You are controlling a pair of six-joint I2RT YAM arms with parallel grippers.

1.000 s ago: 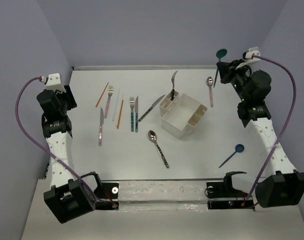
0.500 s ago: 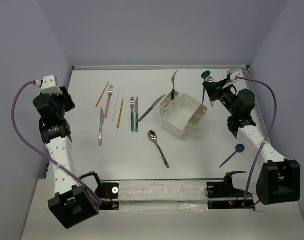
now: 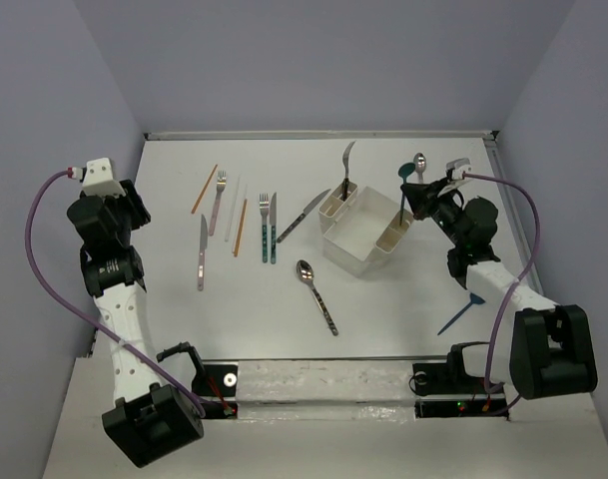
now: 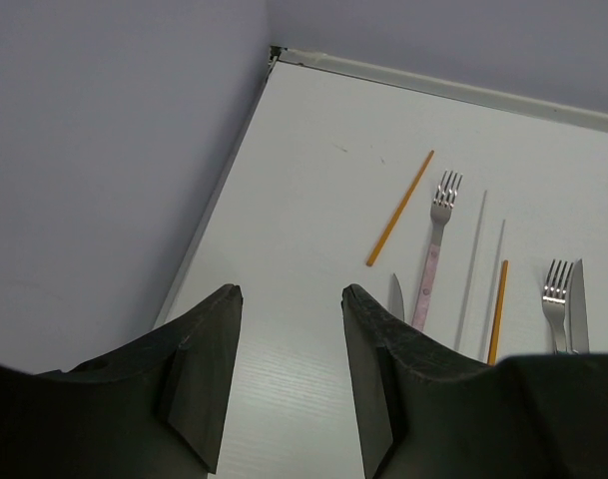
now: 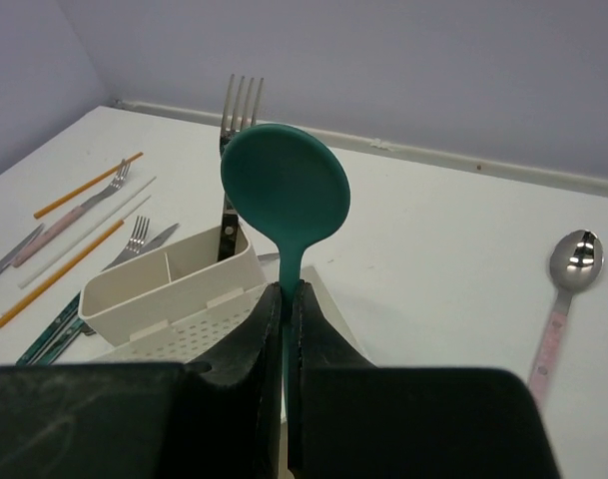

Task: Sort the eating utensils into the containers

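My right gripper (image 3: 411,198) is shut on the handle of a teal spoon (image 5: 286,190), bowl upward, above the right end of the white caddy (image 3: 368,239). A fork (image 3: 345,166) stands upright in the caddy's left slot (image 5: 164,284). My left gripper (image 4: 289,295) hangs open over bare table near the left wall, holding nothing. On the table to its right lie an orange chopstick (image 4: 399,209), a pink fork (image 4: 435,239), white chopsticks (image 4: 473,269), a knife (image 3: 202,251) and a teal fork (image 3: 265,228).
A patterned spoon (image 3: 316,294) lies in front of the caddy, and a knife (image 3: 304,215) lies to its left. A pink spoon (image 3: 420,180) lies behind my right gripper. Another teal spoon (image 3: 464,310) lies near the right arm's base. Walls close in on the left, right and back.
My right arm has swung left and down from the far right corner, carrying the teal spoon to the caddy's right end. The left arm shifted slightly.
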